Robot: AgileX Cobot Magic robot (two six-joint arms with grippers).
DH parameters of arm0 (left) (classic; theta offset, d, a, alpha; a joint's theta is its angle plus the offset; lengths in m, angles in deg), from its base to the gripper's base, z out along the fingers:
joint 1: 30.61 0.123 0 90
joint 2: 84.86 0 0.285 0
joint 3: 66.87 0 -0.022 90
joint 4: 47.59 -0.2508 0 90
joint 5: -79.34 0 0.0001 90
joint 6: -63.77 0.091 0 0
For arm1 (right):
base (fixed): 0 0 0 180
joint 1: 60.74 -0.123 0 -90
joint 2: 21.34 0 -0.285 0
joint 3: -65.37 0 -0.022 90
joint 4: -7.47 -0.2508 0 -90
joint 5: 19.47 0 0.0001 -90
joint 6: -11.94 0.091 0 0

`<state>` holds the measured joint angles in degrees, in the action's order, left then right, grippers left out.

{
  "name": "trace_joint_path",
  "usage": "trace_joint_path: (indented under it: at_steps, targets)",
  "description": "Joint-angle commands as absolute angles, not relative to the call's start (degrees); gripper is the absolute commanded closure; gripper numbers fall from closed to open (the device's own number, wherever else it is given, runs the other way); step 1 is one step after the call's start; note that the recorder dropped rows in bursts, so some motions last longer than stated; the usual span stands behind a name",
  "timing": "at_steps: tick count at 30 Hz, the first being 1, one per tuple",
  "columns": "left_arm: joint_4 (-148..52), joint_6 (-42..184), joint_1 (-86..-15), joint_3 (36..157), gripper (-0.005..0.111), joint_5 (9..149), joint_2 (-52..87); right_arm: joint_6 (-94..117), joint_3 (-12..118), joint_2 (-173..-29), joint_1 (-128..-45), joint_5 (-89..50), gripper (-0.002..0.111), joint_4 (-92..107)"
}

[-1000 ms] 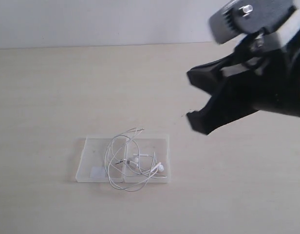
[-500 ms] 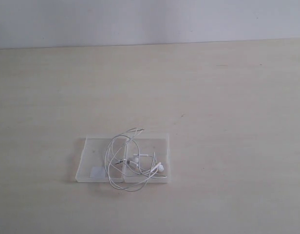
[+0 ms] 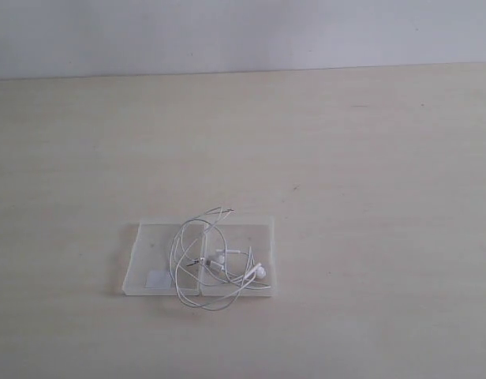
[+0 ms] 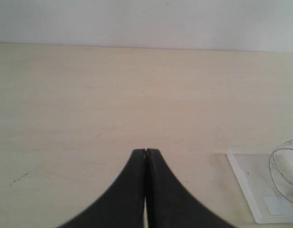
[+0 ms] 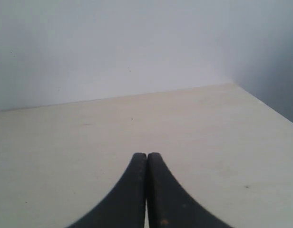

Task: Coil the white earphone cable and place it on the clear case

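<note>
The white earphone cable (image 3: 205, 257) lies in a loose coil on the clear case (image 3: 145, 251), both earbuds over the case's right half; a few loops hang past its edges. A small white patch marks the left half. Neither arm shows in the exterior view. In the left wrist view my left gripper (image 4: 145, 151) is shut and empty above bare table, with a corner of the clear case (image 4: 253, 175) and a bit of the cable (image 4: 281, 167) off to one side. My right gripper (image 5: 147, 154) is shut and empty; neither case nor cable appears in its view.
The pale wooden table (image 3: 345, 158) runs back to a light wall (image 3: 227, 31). In the right wrist view the table's edge (image 5: 265, 107) runs along one side near a corner of the wall.
One second ago the right arm filled the upper right of the exterior view with its gripper shut; it has since left that view. The cable and case have not moved.
</note>
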<state>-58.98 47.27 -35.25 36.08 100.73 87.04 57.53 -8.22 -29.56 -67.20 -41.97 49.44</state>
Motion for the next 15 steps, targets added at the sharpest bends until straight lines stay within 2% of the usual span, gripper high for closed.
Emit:
trace_joint_path:
  at_steps: [1,11,13,15]
  targets:
    - [-59.0,47.1,-35.3,35.9,0.107,100.1,87.4,57.1,-9.6,-29.1,-66.7,-42.3,0.108,49.8]
    - [-59.0,47.1,-35.3,35.9,0.107,100.1,87.4,56.6,-10.9,-29.1,-66.7,-36.8,0.108,49.1]
    - [-59.0,47.1,-35.3,35.9,0.107,100.1,87.4,48.3,-10.9,-29.1,-66.7,-36.9,0.108,42.5]
    - [-59.0,47.1,-35.3,35.9,0.107,100.1,87.4,31.7,-10.9,-29.1,-66.7,-37.0,0.108,29.9]
